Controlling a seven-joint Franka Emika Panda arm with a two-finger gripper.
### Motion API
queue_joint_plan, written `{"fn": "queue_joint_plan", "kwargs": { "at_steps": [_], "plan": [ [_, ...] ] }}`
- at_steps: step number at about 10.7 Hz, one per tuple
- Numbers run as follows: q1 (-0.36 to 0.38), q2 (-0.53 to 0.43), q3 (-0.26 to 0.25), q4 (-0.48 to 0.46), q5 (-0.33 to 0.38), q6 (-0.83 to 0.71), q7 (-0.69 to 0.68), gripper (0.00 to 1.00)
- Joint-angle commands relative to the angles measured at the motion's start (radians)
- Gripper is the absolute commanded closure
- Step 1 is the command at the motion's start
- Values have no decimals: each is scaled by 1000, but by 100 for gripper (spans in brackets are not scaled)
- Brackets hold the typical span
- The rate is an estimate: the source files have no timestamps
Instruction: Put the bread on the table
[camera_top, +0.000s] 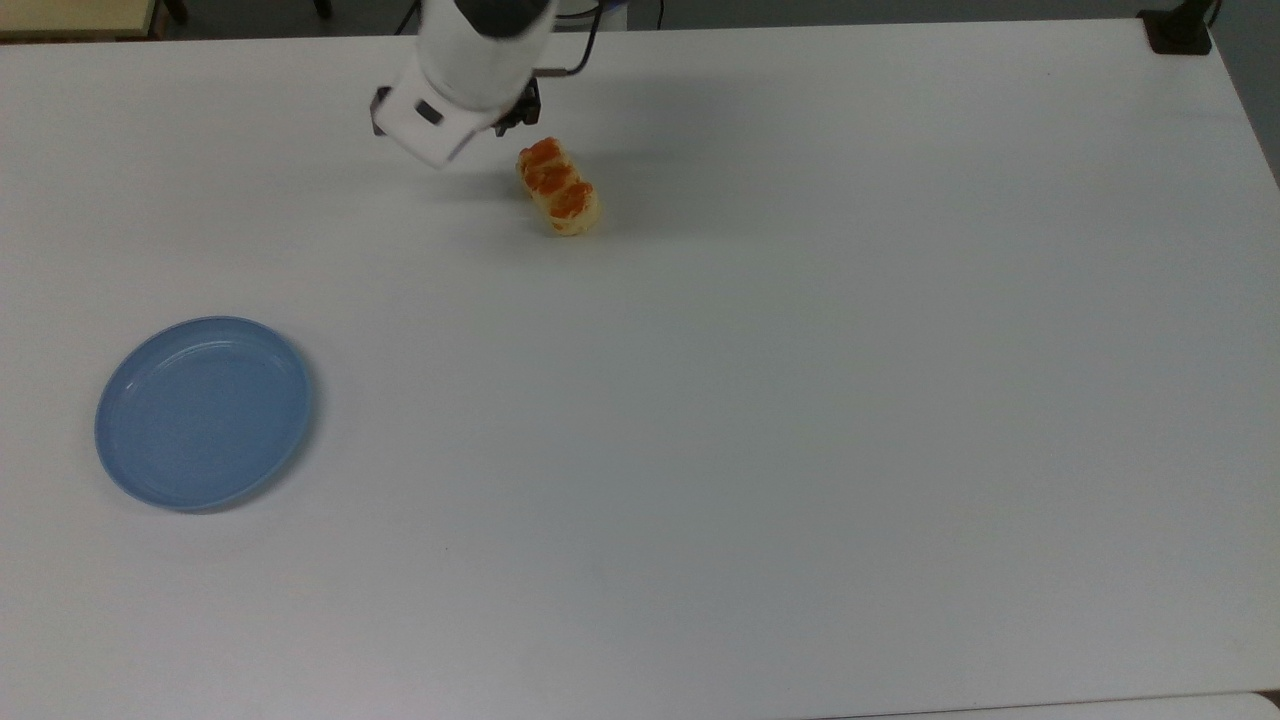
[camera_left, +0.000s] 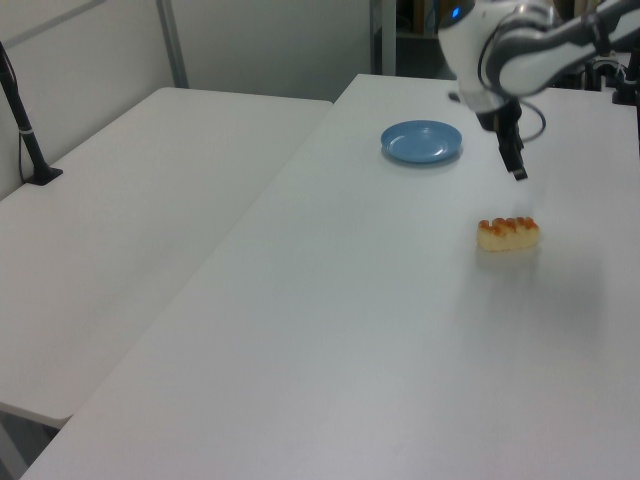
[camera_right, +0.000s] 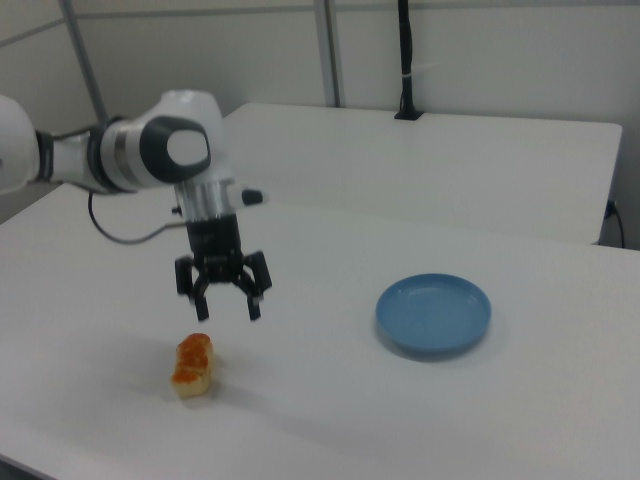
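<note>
The bread (camera_top: 558, 187) lies by itself on the white table (camera_top: 800, 400), a small tan roll with orange patches on top. It also appears in the left view (camera_left: 508, 233) and the right view (camera_right: 193, 364). My gripper (camera_right: 226, 304) hangs open and empty above the table, pointing down, just past one end of the bread and not touching it. In the left view the gripper (camera_left: 515, 166) is above and slightly behind the roll. From the top view, the white wrist (camera_top: 455, 90) sits up and to the left of the bread.
A round blue plate (camera_top: 203, 411) lies empty on the table well away from the bread, toward the top view's lower left. A second white table (camera_left: 130, 220) adjoins this one, with a black clamped post (camera_left: 25, 130) on it.
</note>
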Motion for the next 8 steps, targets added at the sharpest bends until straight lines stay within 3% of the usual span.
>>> {"fn": "queue_joint_plan", "kwargs": {
  "at_steps": [1,2,3,8],
  "plan": [
    [-43,-105,-59,118,197,2,4,0],
    [-32,-110,-134,220,266,-21,3,0],
    [-30,-110,-156,312,304,-71,3,0],
    [-29,-127,-156,335,309,-67,15,0]
  ]
}}
